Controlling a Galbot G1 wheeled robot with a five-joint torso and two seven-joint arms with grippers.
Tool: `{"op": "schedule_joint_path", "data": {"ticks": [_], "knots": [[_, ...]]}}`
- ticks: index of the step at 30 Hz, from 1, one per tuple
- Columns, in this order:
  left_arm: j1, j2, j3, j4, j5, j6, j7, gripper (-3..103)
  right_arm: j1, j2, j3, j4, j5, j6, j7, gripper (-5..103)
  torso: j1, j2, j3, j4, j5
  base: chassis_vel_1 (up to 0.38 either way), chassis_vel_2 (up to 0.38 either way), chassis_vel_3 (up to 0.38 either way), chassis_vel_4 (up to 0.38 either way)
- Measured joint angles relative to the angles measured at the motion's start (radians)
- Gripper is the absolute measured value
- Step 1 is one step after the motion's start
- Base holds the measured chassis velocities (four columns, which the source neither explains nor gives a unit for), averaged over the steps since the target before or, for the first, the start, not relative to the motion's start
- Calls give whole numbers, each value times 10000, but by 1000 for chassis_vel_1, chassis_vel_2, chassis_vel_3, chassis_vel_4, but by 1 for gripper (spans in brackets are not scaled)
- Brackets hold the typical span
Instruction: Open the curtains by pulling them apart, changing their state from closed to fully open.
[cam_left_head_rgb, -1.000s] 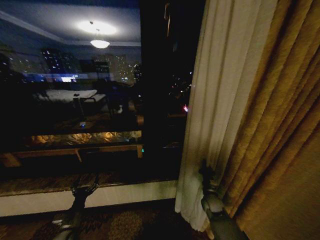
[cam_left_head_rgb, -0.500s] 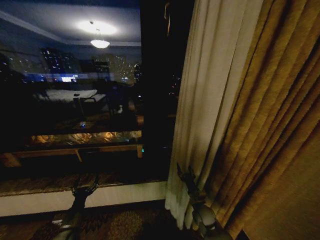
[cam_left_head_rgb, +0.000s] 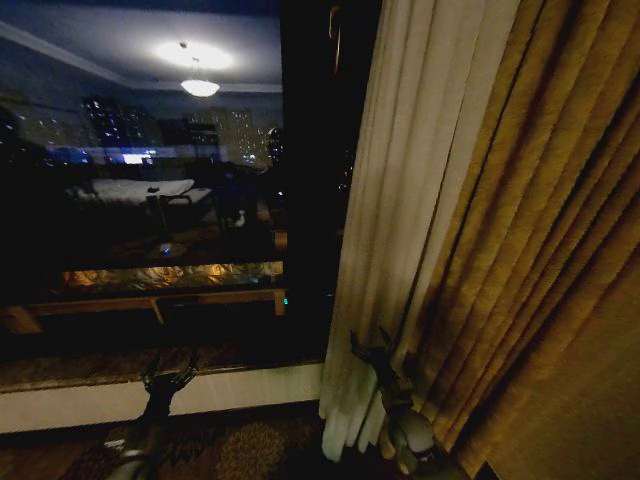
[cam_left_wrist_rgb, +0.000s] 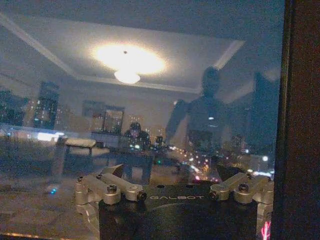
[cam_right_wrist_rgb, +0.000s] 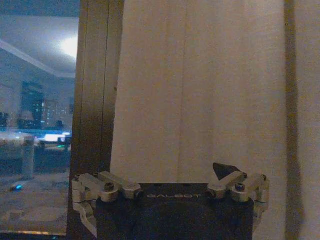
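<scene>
One sheer cream curtain (cam_left_head_rgb: 400, 200) hangs right of the dark window, its pleats falling to a wavy hem near the floor. My right gripper (cam_left_head_rgb: 369, 346) stands open low in front of this panel, near its hem, with nothing between its fingers. In the right wrist view the curtain (cam_right_wrist_rgb: 200, 90) hangs just ahead of the right gripper (cam_right_wrist_rgb: 170, 172), ungripped. My left gripper (cam_left_head_rgb: 168, 376) is open at the lower left, pointing at the window sill, far from the fabric.
A thick golden-yellow drape (cam_left_head_rgb: 540, 250) hangs right of the sheer panel. A dark window post (cam_left_head_rgb: 310, 150) stands left of it, then glass (cam_left_wrist_rgb: 125, 100) reflecting a ceiling lamp and the room. A pale sill (cam_left_head_rgb: 100, 402) runs above patterned carpet (cam_left_head_rgb: 240, 450).
The right gripper moved left and now stands free of the fabric. The curtain's lower edge swung back to the left, covering more of the window post. The left arm has not moved.
</scene>
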Motion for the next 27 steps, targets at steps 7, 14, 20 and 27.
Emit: {"op": "schedule_joint_path", "data": {"ticks": [7,14,20,27], "knots": [[0,0,0,0,0,0,0,100,7,4,2,0,1,-2,7,100,0,2,1,0,0,0,0,0,0],[0,0,0,0,0,0,0,100,11,8,5,0,1,-2,12,100,0,2,0,0,0,0,0,0,0],[0,0,0,0,0,0,0,100,14,9,10,0,2,-3,17,100,0,2,1,0,0,15,16,-17,-17],[0,0,0,0,0,0,0,100,17,10,16,-2,1,-2,20,100,0,1,0,-1,1,123,122,-121,-126]]}}
